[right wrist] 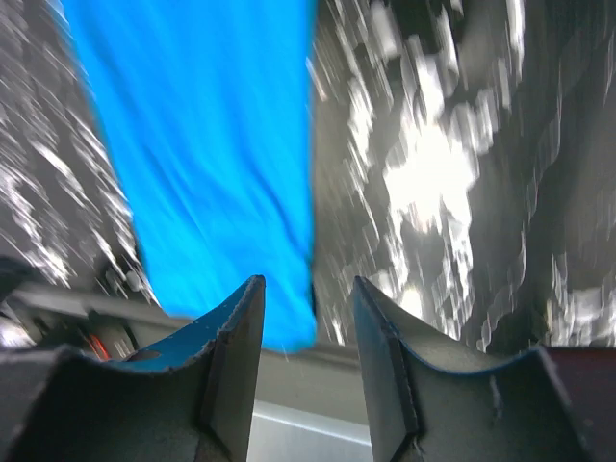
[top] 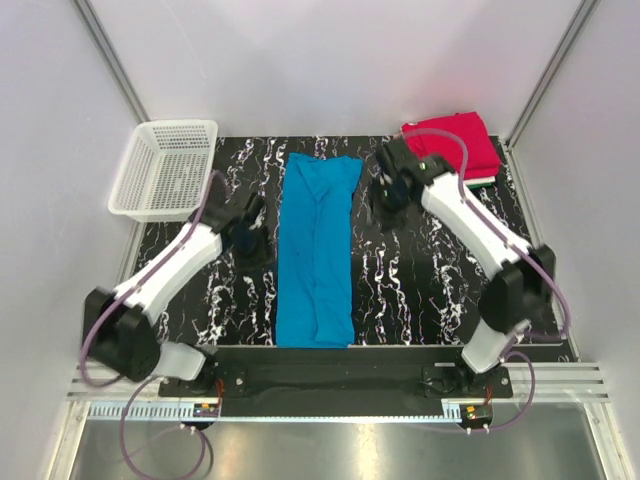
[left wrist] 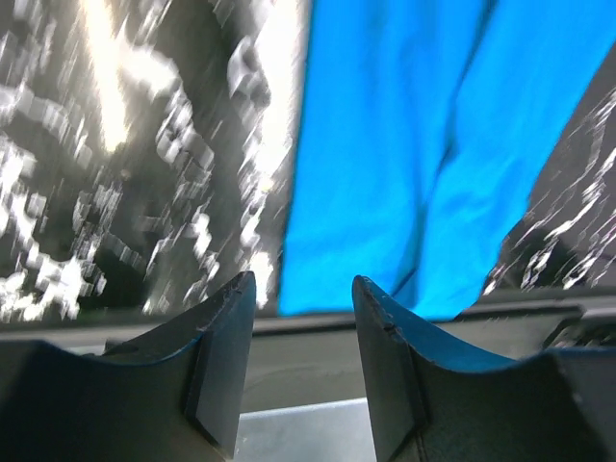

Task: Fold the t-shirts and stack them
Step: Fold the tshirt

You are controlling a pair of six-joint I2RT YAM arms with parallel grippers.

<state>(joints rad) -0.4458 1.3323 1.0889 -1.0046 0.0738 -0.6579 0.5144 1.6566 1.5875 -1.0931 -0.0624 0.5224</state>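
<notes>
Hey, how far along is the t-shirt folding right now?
Done: a folded red cloth shirt tops the pile at the far right corner. In hand: the bright blue cloth t-shirt lies as a long narrow strip, apparently folded lengthwise; the left gripper and right gripper are open and empty beside it. Left: fold it crosswise and add it to the pile.

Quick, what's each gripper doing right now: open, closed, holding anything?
Left gripper: open, holding nothing.
Right gripper: open, holding nothing.
</notes>
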